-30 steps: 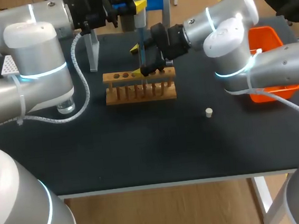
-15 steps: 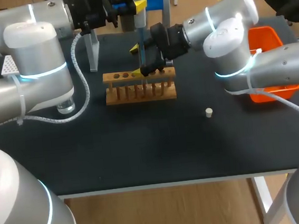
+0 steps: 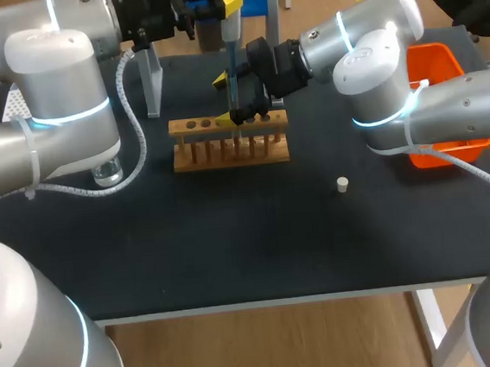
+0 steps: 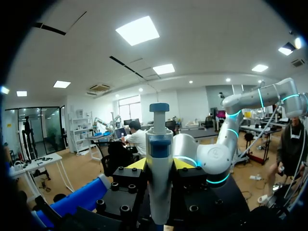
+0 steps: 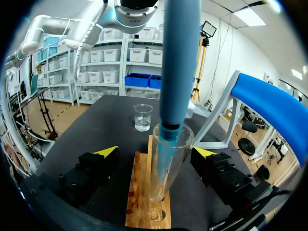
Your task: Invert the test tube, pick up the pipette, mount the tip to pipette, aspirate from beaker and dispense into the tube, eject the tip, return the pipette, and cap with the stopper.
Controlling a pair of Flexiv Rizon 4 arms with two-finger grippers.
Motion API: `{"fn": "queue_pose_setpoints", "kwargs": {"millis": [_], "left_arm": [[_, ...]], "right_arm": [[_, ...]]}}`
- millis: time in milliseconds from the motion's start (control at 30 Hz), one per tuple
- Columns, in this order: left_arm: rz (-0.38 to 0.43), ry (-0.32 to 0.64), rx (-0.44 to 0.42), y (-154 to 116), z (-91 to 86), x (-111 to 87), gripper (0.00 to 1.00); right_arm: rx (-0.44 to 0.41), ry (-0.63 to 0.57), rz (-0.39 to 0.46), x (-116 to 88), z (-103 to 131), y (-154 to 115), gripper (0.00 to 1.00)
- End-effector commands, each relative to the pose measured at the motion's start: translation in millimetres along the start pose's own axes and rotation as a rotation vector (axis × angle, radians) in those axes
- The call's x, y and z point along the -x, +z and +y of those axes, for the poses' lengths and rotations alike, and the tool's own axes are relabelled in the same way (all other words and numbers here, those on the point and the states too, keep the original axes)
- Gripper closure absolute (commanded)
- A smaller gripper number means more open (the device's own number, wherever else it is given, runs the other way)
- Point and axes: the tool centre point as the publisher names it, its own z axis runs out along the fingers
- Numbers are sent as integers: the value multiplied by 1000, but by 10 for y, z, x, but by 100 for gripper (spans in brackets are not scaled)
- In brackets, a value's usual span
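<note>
1. When you look down from the head view, you see the left gripper [image 3: 223,5] at the back of the table with the pipette [image 3: 230,42] upright in it. The pipette's blue lower end runs down to the wooden rack [image 3: 230,141].
2. You find the right gripper [image 3: 224,100] over the rack's back rail, one yellow tip on each side of that blue end. The white stopper [image 3: 342,184] lies alone on the mat, well apart from the rack and from both grippers. The beaker [image 3: 108,172] stands beside the left arm.
3. From the left wrist view, you see the pipette body standing between the two yellow tips. Both fingers press against it, so the left gripper is clamped on the pipette.
4. From the right wrist view, you see the test tube [image 5: 168,159] standing mouth up in the rack, between the right gripper's fingers. The fingers are apart. Bare table shows between the tube and one finger, and the other sits just beside the rim.
5. You can see the pipette's blue tip entering the tube's mouth from above, and the beaker ahead, past the rack's far end.
</note>
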Motion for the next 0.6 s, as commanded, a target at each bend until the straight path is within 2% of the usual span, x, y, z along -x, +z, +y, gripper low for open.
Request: {"fn": "queue_pose_setpoints", "kwargs": {"millis": [33, 600], "left_arm": [[-1, 1, 12, 16, -54, -21, 100], [3, 22, 25, 57, -207, -83, 100]], "right_arm": [[0, 0, -1, -1, 1, -2, 0], [0, 0, -1, -1, 1, -2, 0]]}}
